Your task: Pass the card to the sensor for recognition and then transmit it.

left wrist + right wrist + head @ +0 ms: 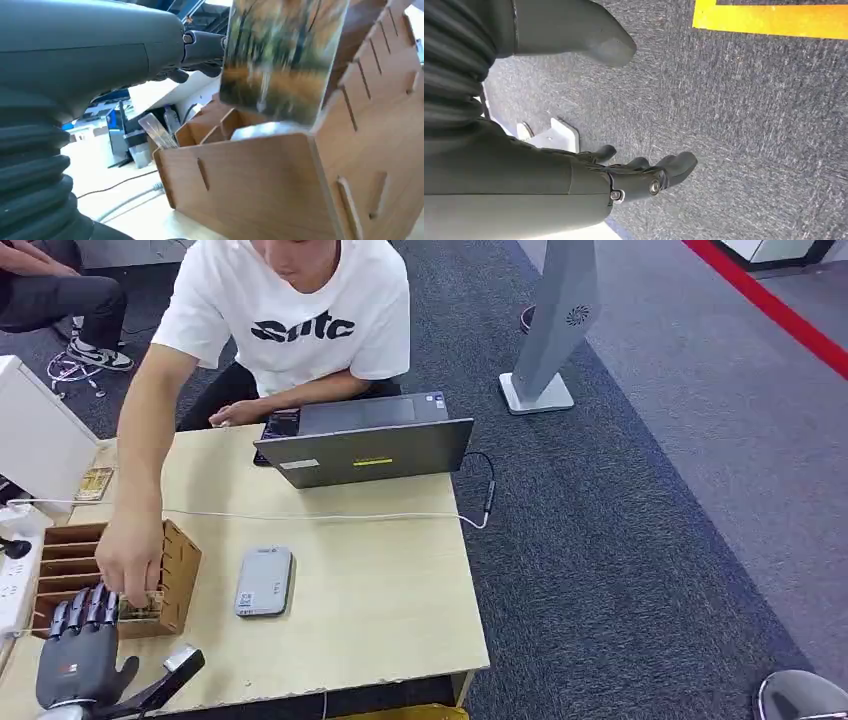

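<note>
The card (282,55), printed with a blurred orange and green forest scene, is held upright just above the slotted wooden card holder (178,565) at the front left of the pale wooden table (390,610). In the left wrist view it hangs above the holder's near compartment. In the head view a person's hand (128,560) reaches down over the same end of the holder, holding the card there.

The robot's left hand (82,645) hovers just in front of the holder, palm down, with its dark fingers (85,608) side by side, pointing at the box, and its thumb stuck out to the side; it holds nothing.

To the right of the holder a flat grey rectangular sensor (264,581) lies on the table. Beyond it a grey open laptop (365,450) faces the seated person in a white T-shirt (290,310), and a white cable (300,517) runs across the table.

The right hand (644,175) hangs over grey carpet (749,125), fingers loosely curled and holding nothing.
</note>
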